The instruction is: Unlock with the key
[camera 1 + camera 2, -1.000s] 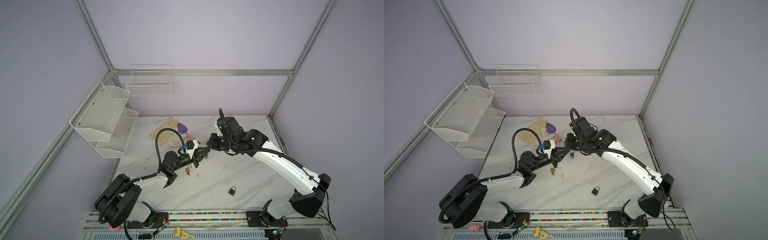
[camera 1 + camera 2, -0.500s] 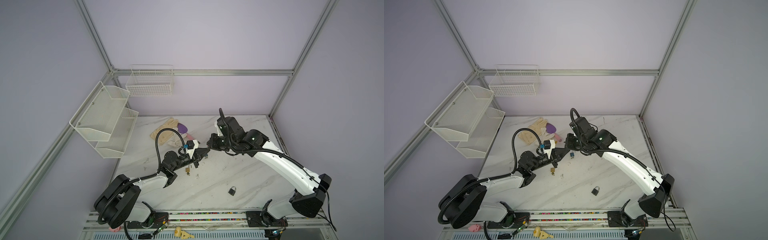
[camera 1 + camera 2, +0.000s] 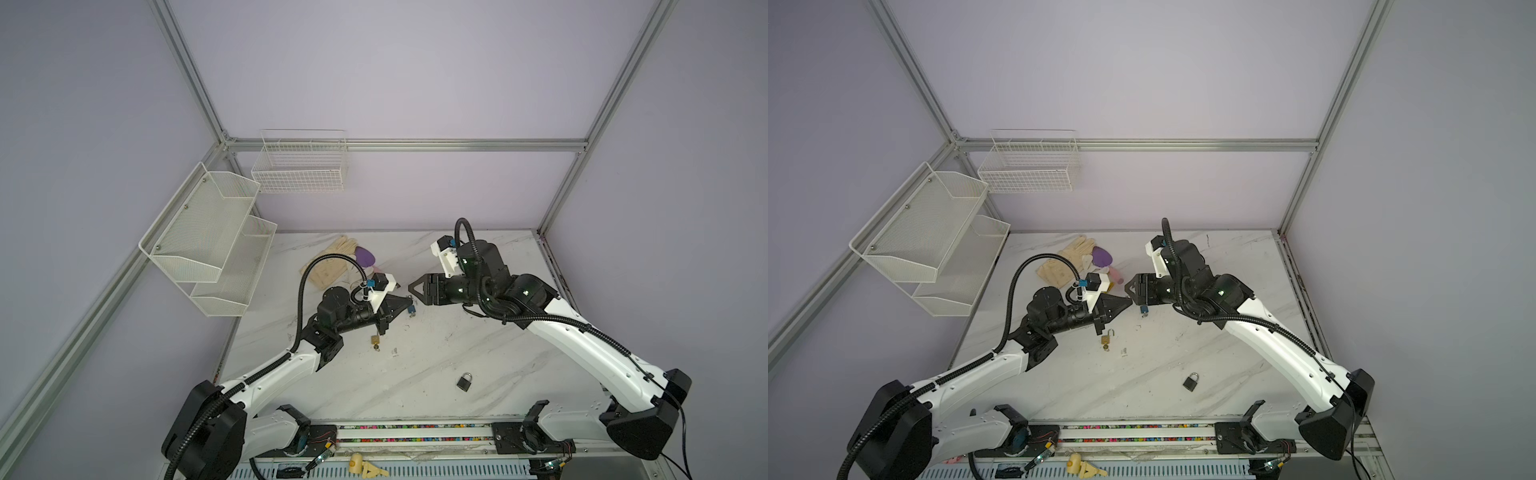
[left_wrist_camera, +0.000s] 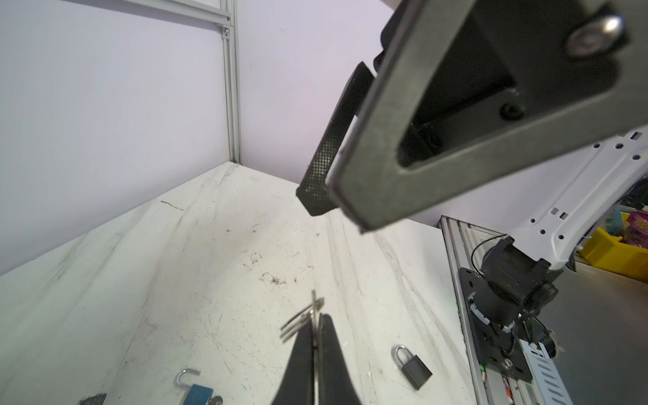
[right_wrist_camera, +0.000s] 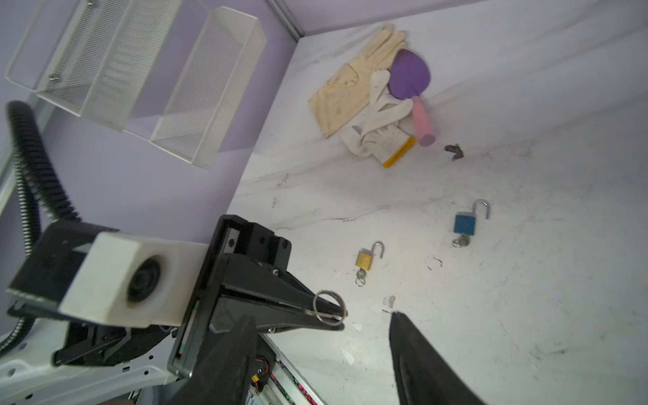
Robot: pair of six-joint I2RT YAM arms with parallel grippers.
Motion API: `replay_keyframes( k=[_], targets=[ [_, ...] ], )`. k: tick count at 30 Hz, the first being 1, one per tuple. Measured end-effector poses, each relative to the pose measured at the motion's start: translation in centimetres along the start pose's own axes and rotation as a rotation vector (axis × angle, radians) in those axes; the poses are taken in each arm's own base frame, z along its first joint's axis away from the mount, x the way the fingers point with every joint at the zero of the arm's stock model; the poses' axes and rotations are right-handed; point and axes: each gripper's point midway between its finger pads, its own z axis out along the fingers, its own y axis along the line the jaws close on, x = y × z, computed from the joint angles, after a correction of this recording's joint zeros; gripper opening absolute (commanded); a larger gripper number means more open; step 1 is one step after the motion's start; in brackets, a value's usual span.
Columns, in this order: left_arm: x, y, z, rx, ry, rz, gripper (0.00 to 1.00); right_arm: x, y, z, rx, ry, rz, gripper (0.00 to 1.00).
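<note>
left gripper (image 4: 317,319) pinched shut on key ring (image 5: 328,308), ring sticking past the tips toward right gripper (image 3: 412,288), whose jaws stand wide | key blade hidden between pads, heading unreadable | black padlock (image 3: 464,381) flat on table (image 3: 498,365) near front, shackle closed, pointing rearward

Soft, even light falls from above the table (image 3: 415,365) in both top views, bright and free of glare. The arms (image 3: 582,345) lay only faint grey shadows on the table. The wall (image 3: 415,83) behind the table glows paler at its middle, and the frame posts (image 3: 191,70) stay straight to the edges.

In the left wrist view the key ring (image 4: 303,319) above the table shows thin metal edges. The right gripper (image 4: 338,210) looms soft-edged (very near the lens). In the right wrist view its fingers (image 5: 420,368) are dark and unfocused.
</note>
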Motion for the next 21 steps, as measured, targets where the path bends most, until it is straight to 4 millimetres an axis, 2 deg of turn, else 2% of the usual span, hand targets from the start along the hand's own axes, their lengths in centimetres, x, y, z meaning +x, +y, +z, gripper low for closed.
replay_keyframes(
  k=[6, 13, 21],
  targets=[
    [0.0, -0.4, -0.2, 0.048, 0.047, -0.028, 0.00, 1.2, 1.0, 1.4, -0.125, 0.034, -0.098, 0.56],
    [0.3, -1.0, -0.3, 0.087, 0.078, -0.052, 0.00, 1.7, 0.2, 2.1, -0.180, 0.040, -0.135, 0.38],
    [0.2, -1.2, -0.4, 0.102, 0.096, -0.054, 0.00, 2.2, -0.7, 2.5, -0.233, 0.046, -0.128, 0.33]
  ],
)
